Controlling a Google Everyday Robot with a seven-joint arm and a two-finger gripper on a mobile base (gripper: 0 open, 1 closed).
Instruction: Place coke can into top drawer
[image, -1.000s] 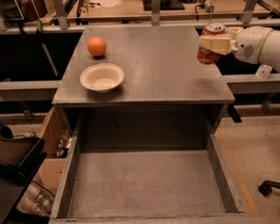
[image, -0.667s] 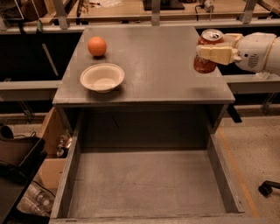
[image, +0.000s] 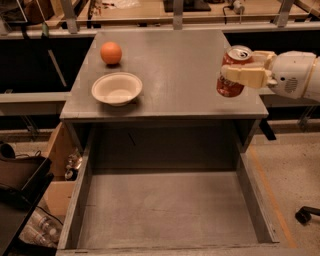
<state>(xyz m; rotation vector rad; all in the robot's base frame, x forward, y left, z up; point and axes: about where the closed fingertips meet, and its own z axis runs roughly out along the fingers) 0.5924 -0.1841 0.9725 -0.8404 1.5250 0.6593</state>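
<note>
The red coke can (image: 231, 85) with a silver top is held upright above the right front part of the grey cabinet top (image: 180, 65). My gripper (image: 239, 74) comes in from the right and is shut on the can, one cream finger across its front. The top drawer (image: 170, 210) is pulled out wide open below the cabinet's front edge, and I see nothing inside it. The can is above and behind the drawer's right rear corner.
An orange fruit (image: 111, 52) and a cream bowl (image: 117, 88) sit on the left of the cabinet top. A black bag (image: 20, 180) and clutter lie on the floor at left. A chair caster (image: 306, 215) is at right.
The gripper has carried the can left and toward the cabinet's front edge, a little lower in view. The fruit, bowl and drawer have not moved.
</note>
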